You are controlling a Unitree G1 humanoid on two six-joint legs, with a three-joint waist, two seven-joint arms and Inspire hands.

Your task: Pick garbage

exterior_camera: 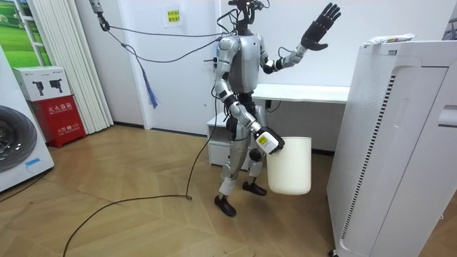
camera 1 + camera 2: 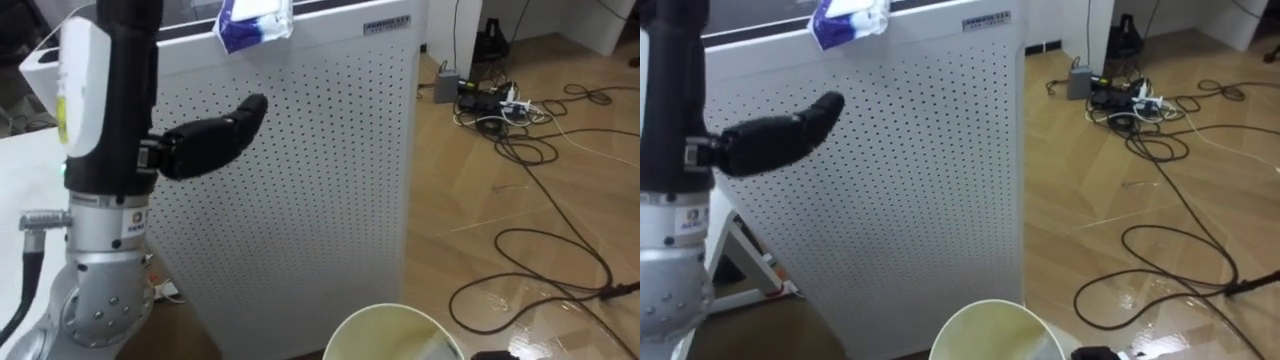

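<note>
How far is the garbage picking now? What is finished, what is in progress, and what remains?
Done: no garbage is picked yet. In hand: the white bin hangs at the right hand, and the open left hand is raised beside the white perforated appliance. Left: grasp the blue-and-white packet lying on top of it and drop it into the bin.

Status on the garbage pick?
Left hand open, raised before perforated white appliance. Blue-and-white packet on its top, untouched. Right hand carries white bin. Nothing between.
</note>
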